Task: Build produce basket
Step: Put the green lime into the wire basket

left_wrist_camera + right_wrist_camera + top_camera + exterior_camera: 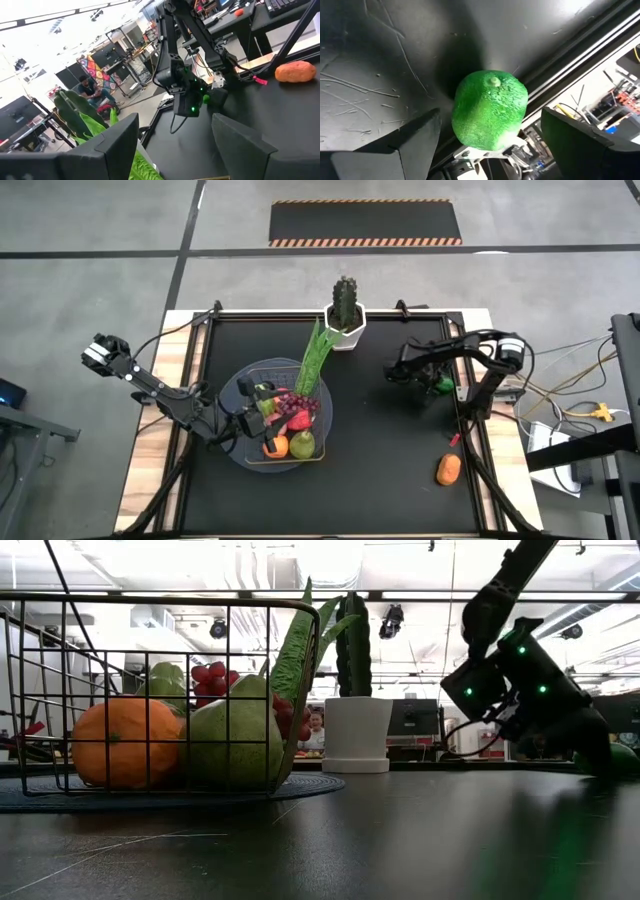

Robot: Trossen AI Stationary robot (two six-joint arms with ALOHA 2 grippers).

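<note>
- The dark tabletop [380, 450] fills the frame's centre.
- Lying on it: basket [240, 452] lower left, potted cactus [345, 315] top centre, green fruit [441, 384] right, orange piece [449, 470] lower right.

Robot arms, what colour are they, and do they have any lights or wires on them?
Both arms are dark, almost black, made of thin jointed bars. The left arm has a pale grey block at its outer joint, and so does the right arm. Small green lights glow on the right arm's wrist. The right gripper has two flat, dark grey fingers. Loose cables lie beside the right arm's base.
</note>
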